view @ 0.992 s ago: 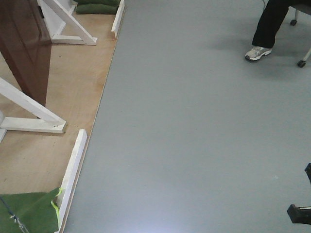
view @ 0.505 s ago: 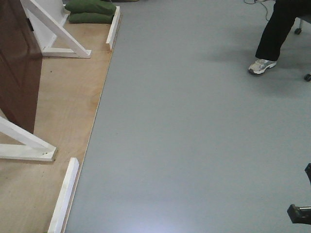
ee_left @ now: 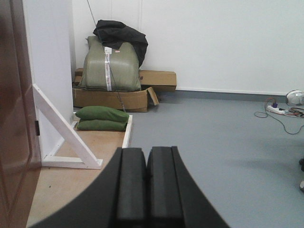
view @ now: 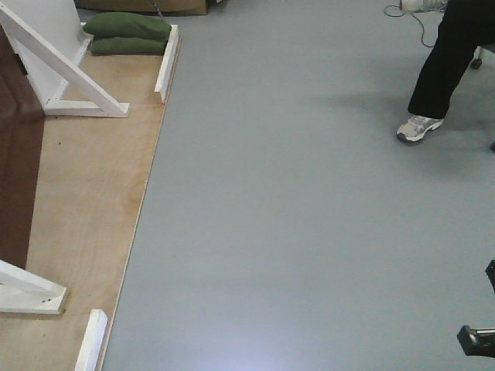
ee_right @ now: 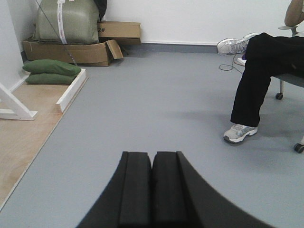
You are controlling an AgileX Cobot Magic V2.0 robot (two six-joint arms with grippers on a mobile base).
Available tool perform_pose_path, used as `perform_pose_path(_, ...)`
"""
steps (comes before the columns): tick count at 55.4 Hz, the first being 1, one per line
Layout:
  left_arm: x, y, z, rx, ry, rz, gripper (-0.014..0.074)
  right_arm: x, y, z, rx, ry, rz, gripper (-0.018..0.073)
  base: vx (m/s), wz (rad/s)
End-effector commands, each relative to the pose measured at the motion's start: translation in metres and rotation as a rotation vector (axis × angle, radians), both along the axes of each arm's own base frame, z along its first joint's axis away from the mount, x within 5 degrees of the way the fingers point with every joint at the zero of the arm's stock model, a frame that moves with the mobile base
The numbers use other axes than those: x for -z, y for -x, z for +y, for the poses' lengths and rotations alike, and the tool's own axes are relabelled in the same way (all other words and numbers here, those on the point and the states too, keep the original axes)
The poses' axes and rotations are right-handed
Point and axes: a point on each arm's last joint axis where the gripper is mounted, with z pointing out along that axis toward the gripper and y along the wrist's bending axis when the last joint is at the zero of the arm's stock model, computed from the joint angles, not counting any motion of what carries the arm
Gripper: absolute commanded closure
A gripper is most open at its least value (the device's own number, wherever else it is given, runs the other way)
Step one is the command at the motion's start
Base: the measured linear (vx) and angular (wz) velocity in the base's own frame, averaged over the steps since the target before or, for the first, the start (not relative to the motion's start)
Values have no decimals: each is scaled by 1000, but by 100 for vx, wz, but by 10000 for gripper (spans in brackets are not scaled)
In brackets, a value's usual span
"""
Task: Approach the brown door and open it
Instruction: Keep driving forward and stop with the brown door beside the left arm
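Your left gripper (ee_left: 146, 159) is closed, its two black pads (ee_left: 130, 183) pressed flat together with nothing between them, and it touches nothing. Your right gripper (ee_right: 152, 164) is the same: pads together, holding nothing.

The door (ee_left: 13, 123) stands close along the left side of the left gripper, a glossy reddish-brown face running away from you. Just past its far edge, ahead-left of that gripper, a white brace (ee_left: 66, 140) slants down to the board (ee_left: 78, 190), the pale plywood lying below and left of the gripper. At the board's far end two green bags (ee_left: 102, 118) lie stacked beside a white strip (ee_left: 127, 130) that edges it.

Beyond the bags sit cardboard boxes (ee_left: 111, 99), a grey-green wrapped bundle (ee_left: 111, 64) and a dark cloth (ee_left: 121, 35) on top, all against the white wall (ee_left: 213, 42). Ahead and to the right of both grippers, the grey floor (ee_left: 223, 142) runs to that wall, where a power strip (ee_left: 275, 109) lies far right.

Ahead-right of the right gripper, a seated person's leg (ee_right: 251, 85) in black trousers ends in a grey shoe (ee_right: 240, 133) flat on the floor, with a chair caster (ee_right: 298, 148) near it.
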Motion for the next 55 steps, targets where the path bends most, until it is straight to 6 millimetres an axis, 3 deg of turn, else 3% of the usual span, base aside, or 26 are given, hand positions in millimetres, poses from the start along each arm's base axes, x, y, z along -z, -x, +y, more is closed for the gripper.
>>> perform_pose_path(1,-15,2,0,7,7,-121,600,-7,-1,0,3,10,-93,559,33,-4)
perform_pose_path(55,-15,2,0,5,7,-122,600,-7,-1,0,3,10,-93,559,26,0)
